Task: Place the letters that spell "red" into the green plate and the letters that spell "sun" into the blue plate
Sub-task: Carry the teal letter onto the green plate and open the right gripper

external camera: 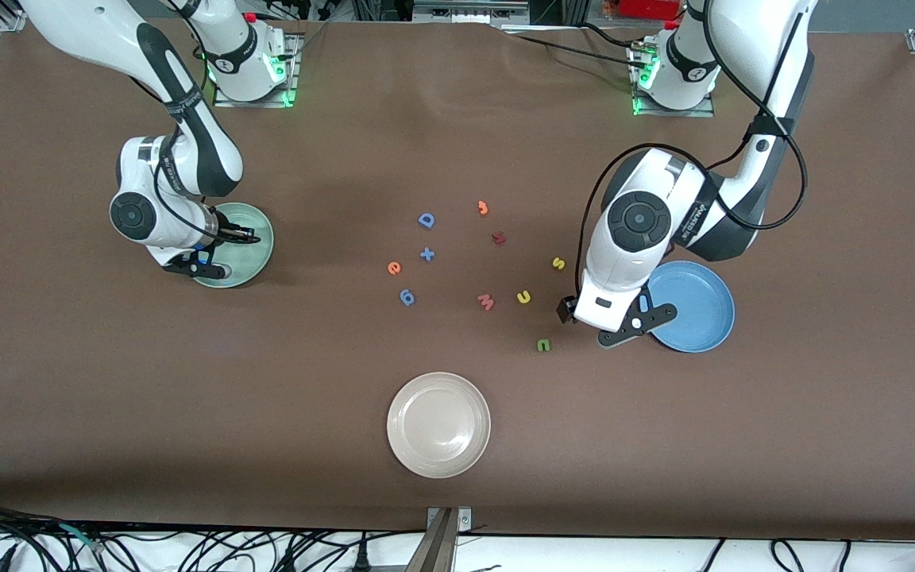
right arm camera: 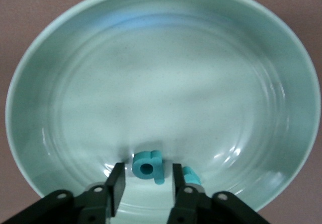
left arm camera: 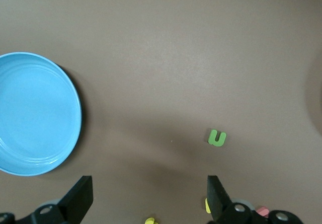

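Teal foam: the "d" (right arm camera: 147,167) lies in the green plate (right arm camera: 261,88), between the right gripper's (right arm camera: 146,186) fingers, which stand slightly apart and do not press it. Another teal letter (right arm camera: 191,174) lies just beside it in the plate. On the brown worktop (external camera: 187,413), mid-table, rest the orange "e" (external camera: 394,268), yellow "s" (external camera: 558,264), yellow "u" (external camera: 523,297) and green "n" (external camera: 543,345), among a blue "D" (external camera: 426,220) and a pink "w" (external camera: 486,302). The blue plate (external camera: 700,306) sits toward the left arm's end. Left gripper (left arm camera: 149,201) hovers between that plate and the green "n", fingers spread wide, grasping nothing. A white plate (external camera: 438,423) lies nearest the front camera.
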Tool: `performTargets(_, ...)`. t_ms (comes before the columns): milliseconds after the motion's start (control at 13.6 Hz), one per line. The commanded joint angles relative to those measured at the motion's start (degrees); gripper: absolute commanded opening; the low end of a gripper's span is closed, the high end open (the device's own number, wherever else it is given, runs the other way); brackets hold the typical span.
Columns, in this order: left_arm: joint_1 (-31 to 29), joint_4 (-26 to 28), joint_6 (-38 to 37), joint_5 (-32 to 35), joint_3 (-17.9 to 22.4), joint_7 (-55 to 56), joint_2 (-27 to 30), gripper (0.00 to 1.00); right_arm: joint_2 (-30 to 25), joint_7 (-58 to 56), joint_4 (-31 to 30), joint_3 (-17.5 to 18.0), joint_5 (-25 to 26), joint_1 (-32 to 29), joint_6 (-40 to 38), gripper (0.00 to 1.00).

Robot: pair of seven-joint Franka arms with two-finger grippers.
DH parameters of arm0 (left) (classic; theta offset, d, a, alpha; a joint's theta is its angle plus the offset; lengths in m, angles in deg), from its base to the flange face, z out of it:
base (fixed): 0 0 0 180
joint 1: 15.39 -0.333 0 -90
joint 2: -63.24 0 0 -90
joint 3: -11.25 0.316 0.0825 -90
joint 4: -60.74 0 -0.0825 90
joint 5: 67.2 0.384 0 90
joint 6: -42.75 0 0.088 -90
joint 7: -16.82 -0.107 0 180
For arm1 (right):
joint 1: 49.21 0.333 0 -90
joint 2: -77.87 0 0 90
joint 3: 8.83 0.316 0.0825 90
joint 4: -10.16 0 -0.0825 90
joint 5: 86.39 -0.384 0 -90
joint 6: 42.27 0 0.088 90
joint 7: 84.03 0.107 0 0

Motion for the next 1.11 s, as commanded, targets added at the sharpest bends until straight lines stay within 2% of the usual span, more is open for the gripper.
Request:
performTargets(0,0.2,-3.0,-0.5,-1.1,0.0,-0.8,-2.3,1.0,-2.3,-0.4,-0.1,0.4,-0.9,-0.6,-0.2,0.98)
performTargets(295,0.4,-4.6,-0.5,-1.5,-0.2,-1.9,-4.2,1.0,-5.1,-0.7,4.0,0.4,-0.9,-1.0,-6.4,0.99)
performTargets(664,0.4,-6.3,-0.4,-1.5,-0.3,-1.9,-5.8,1.0,-6.9,-0.9,16.6,0.4,-0.6,-3.1,-23.7,0.99)
performTargets(1032,0.3,-10.1,1.9,-2.1,-0.5,-4.7,-9.9,1.0,-7.9,-0.7,27.4,0.5,0.0,-4.5,-33.0,0.99)
